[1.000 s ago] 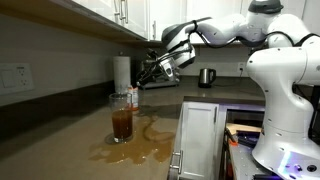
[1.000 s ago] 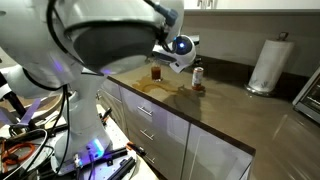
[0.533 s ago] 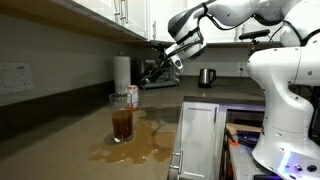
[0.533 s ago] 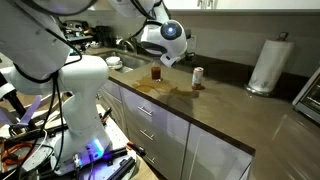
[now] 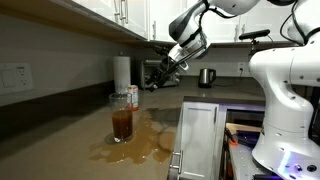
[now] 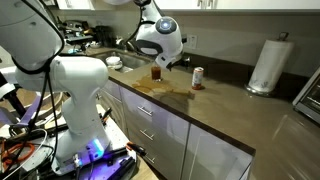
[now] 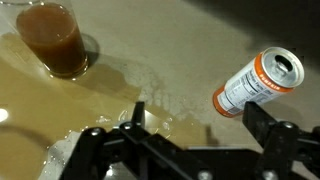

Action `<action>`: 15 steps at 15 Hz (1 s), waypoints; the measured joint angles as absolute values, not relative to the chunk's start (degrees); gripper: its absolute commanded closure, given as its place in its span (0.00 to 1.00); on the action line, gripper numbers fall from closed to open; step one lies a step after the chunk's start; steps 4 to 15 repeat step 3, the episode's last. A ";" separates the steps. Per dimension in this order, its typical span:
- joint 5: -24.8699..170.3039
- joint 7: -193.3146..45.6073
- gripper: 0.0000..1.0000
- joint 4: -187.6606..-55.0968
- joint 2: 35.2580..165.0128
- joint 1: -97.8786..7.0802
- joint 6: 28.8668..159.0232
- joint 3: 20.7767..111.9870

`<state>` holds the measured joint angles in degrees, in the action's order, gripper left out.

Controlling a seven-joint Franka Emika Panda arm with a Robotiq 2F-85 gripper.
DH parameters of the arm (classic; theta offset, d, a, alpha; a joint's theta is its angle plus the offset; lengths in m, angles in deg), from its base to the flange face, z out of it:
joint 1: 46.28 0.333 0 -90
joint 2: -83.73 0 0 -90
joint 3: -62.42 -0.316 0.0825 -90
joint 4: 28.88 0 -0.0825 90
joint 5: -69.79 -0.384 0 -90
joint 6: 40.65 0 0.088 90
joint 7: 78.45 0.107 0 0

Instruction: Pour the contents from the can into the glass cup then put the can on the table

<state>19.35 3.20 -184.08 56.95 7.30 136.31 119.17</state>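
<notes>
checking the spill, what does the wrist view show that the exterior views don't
Only the wrist view: the opened top of the small white and orange-red drink can, and the gripper clearly open and empty. Only an exterior view: the white paper towel roll, steel kettle and white robot body. Both: the tall clear glass cup of brown liquid, the can, and a brown puddle on the grey-brown countertop.

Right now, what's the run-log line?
gripper: open, above table | can: upright on table, free | glass: holds brown liquid | spill: around glass
</notes>
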 measured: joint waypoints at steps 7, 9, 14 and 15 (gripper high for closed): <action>19.34 3.22 0.00 -184.07 57.10 7.27 136.31 119.11; 19.34 3.22 0.00 -184.07 57.10 7.27 136.31 119.11; 19.34 3.22 0.00 -184.07 57.10 7.27 136.31 119.11; 19.34 3.22 0.00 -184.07 57.10 7.27 136.31 119.11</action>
